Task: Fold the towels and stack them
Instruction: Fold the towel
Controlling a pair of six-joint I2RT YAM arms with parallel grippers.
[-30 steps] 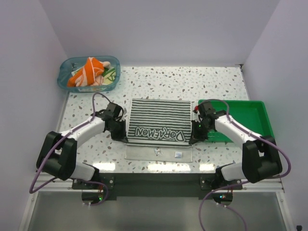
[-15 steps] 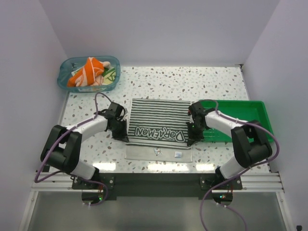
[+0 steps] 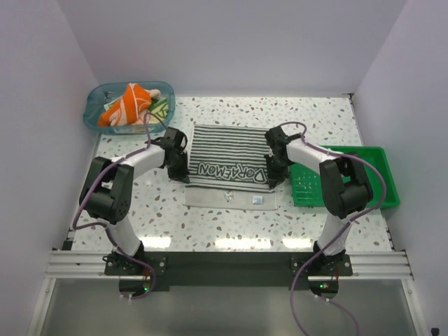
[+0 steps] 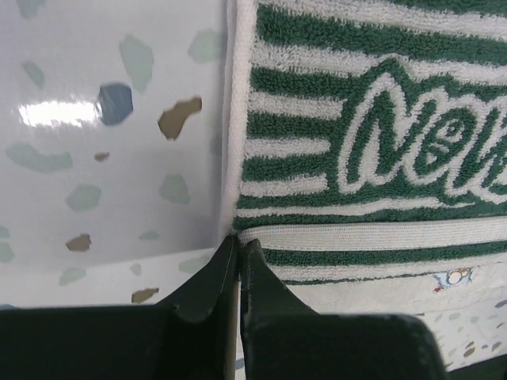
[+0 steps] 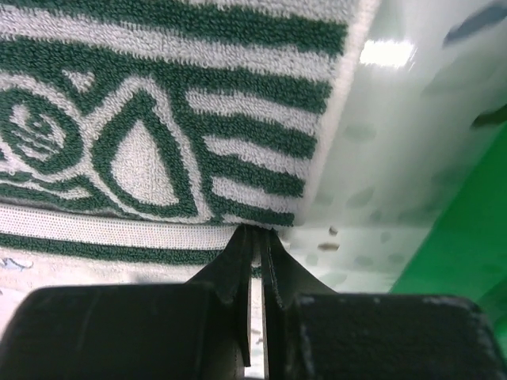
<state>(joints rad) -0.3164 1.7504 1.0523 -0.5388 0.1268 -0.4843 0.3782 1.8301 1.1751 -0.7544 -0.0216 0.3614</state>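
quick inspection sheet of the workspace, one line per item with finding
surface: speckled table, glare patches near front edge
job's things: striped towel at centre, pale strip along its near side; orange towel and green towel in blue bin, far left
clutter: nothing seen
grippers: left gripper and right gripper shut on striped towel, one at each side
cables: purple cables loop along both arms
surroundings: green tray at right; plain walls

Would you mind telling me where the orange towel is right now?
In the top view, the orange towel lies bunched in the clear blue tub at the far left corner of the table, beyond and left of the striped towel.
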